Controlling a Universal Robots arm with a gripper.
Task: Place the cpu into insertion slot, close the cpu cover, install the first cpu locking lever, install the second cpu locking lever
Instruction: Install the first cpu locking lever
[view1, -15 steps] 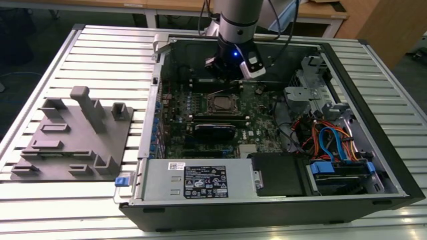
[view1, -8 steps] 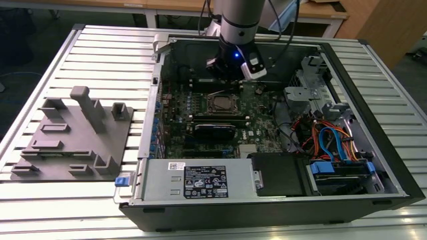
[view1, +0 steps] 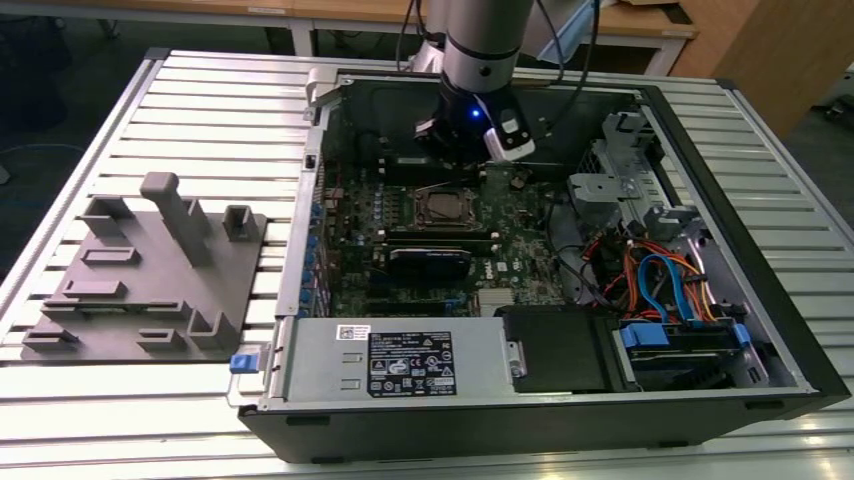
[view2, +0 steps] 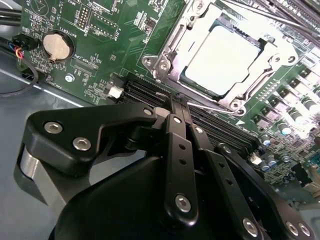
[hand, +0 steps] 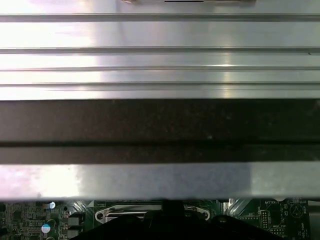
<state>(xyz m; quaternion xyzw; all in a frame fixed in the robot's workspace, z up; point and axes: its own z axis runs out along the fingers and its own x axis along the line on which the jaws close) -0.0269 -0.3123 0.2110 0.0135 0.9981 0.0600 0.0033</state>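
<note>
beside windowed silver cpu cover (view2: 176, 46), black hand (view2: 175, 104) pressed together; flat grey cpu (view2: 222, 60) seated.

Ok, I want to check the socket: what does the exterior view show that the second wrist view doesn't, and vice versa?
Exterior view: the open computer case, the power supply box and the grey fixture tray beside it. Second wrist view: the coin battery and the gripper, shut, tips near the socket's edge. Both: the cpu seated in the insertion slot, the cpu cover down around it.

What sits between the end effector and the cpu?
In the second wrist view, long black memory slots run between the end effector and the cpu.
</note>
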